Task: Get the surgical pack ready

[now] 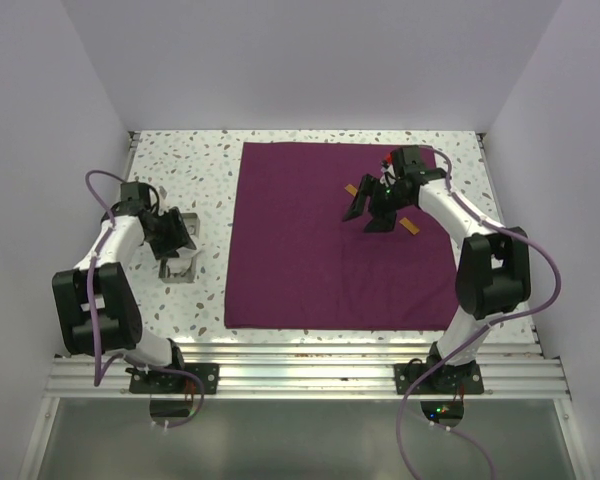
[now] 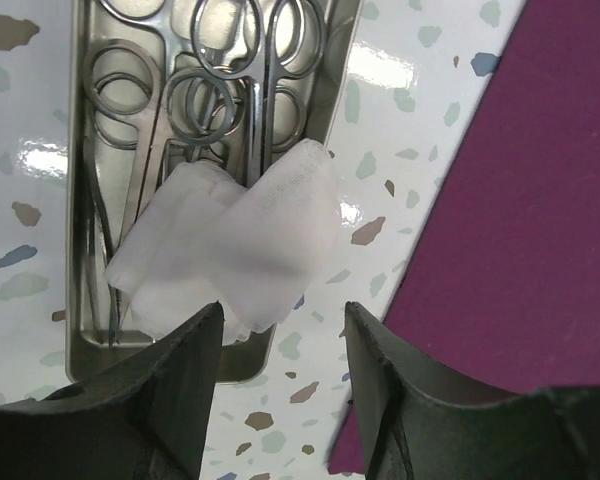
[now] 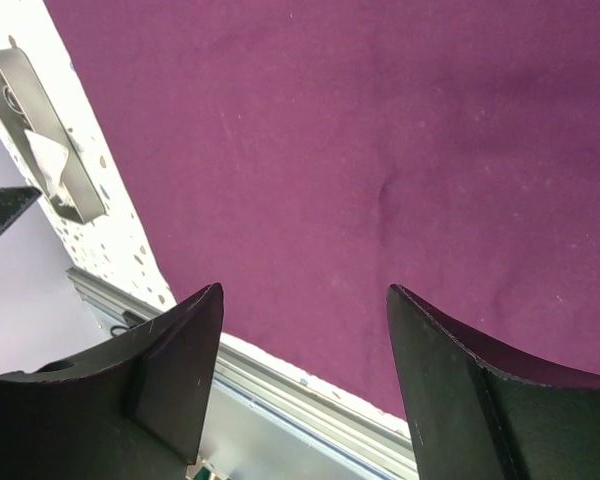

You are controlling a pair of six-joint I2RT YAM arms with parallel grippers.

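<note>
One large maroon square cloth (image 1: 310, 260): flat on speckled table (image 1: 208, 170)
Small rectangular metal tray (image 2: 105, 355): left of it, holds steel scissors (image 2: 258, 120), white gauze (image 2: 230, 245)
Left gripper (image 2: 283, 310): open, empty, at gauze
Right gripper (image 3: 305, 290): part open, empty, above cloth

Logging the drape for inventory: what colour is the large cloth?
Plain maroon-purple cloth, best seen in the top external view.

No readable text or labels anywhere
</note>
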